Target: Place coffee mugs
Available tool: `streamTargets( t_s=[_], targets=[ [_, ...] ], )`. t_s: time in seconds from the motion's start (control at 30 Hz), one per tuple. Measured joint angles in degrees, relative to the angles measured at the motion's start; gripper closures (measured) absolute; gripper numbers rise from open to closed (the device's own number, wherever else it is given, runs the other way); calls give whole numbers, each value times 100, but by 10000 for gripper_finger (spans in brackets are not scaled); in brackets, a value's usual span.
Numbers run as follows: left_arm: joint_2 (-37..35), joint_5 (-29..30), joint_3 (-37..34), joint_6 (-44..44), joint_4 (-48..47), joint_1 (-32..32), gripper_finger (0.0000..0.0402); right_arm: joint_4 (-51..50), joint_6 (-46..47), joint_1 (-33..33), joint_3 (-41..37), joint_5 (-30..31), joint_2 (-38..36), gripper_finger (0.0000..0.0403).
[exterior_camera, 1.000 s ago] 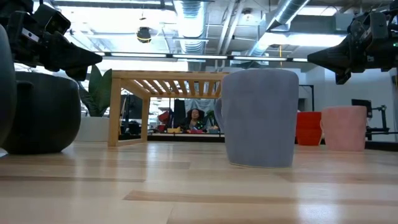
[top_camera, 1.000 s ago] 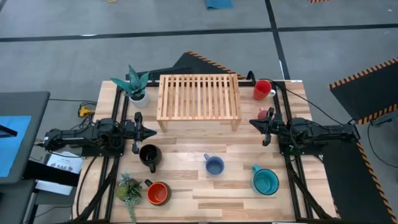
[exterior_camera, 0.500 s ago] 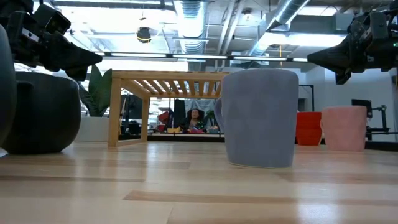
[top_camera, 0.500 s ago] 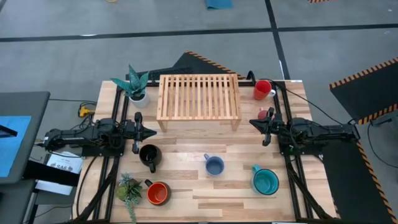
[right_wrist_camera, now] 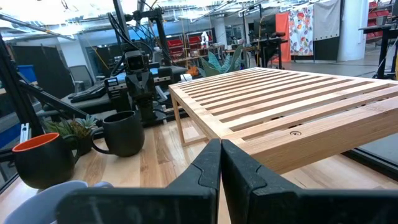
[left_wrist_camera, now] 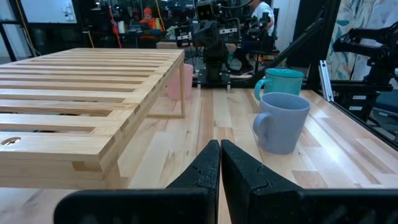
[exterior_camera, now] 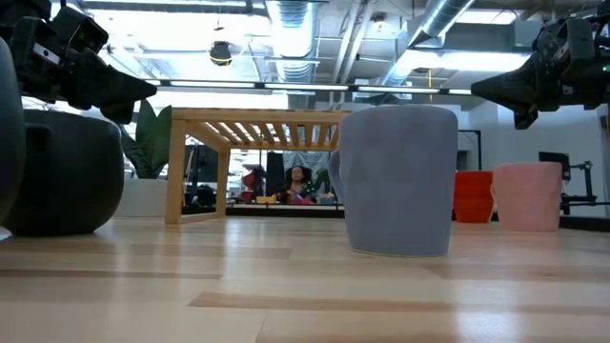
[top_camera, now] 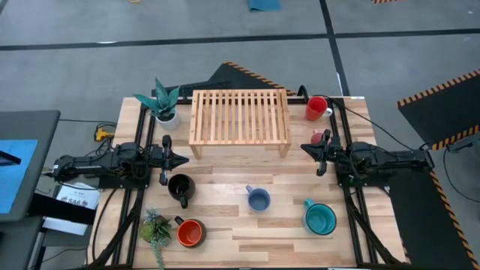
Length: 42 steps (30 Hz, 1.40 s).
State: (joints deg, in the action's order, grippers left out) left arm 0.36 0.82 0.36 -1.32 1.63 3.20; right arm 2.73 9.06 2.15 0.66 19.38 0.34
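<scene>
Six mugs stand upright on their bases on the wooden table. The red mug [top_camera: 316, 107] and pale pink mug [top_camera: 318, 139] are at the right, far side. The black mug [top_camera: 179, 187] is left of centre, the orange-inside dark mug [top_camera: 190, 233] near the left front, the blue-grey mug [top_camera: 259, 199] in the middle, the teal mug [top_camera: 321, 218] to the right front. My left gripper [top_camera: 184, 159] hovers shut just beyond the black mug, pointing right. My right gripper [top_camera: 304, 148] hovers shut beside the pink mug, pointing left.
A slatted wooden rack [top_camera: 239, 120] stands at the table's far middle. One potted plant [top_camera: 162, 101] sits at the far left corner, another [top_camera: 155, 227] at the near left by the orange-inside mug. Bare wood [top_camera: 247, 161] lies between the two grippers.
</scene>
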Motion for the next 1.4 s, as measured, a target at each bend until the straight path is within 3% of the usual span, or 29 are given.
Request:
streamTargets(
  t_s=[0.1,0.2,0.3,0.4,0.53,0.67,0.77,0.87,1.03,1.13,1.23,1.4],
  targets=[
    [2,0,0,0,0,0,401,420,238,-43,-13,37,7,363],
    [0,0,1,1,1,-1,401,1774,1392,-44,-13,99,-7,363],
    [2,0,0,1,2,0,401,2942,2302,-57,-13,458,2,363],
    [0,-2,0,0,2,-2,401,3857,2436,-128,-12,1090,0,363],
    [0,-2,0,1,2,-1,401,4057,2796,-330,190,1980,333,361],
    [2,0,0,0,0,-2,401,3993,2928,-708,757,2131,1248,334],
    [2,-2,0,0,0,-2,401,3242,3270,-1143,1446,2199,2197,291],
    [0,-2,1,2,2,-2,401,1497,3971,-1840,2451,1983,3067,234],
    [0,-2,0,0,0,0,401,-2728,4782,-3604,4348,474,4381,155],
    [0,0,0,0,2,-2,401,-4368,4611,-4649,5071,-281,5113,137],
    [0,-2,1,1,1,0,401,-5034,4112,-5457,5491,-1003,5729,133],
    [1,-2,1,0,1,-1,401,-5106,3232,-6152,5710,-2180,6577,133]
  ],
)
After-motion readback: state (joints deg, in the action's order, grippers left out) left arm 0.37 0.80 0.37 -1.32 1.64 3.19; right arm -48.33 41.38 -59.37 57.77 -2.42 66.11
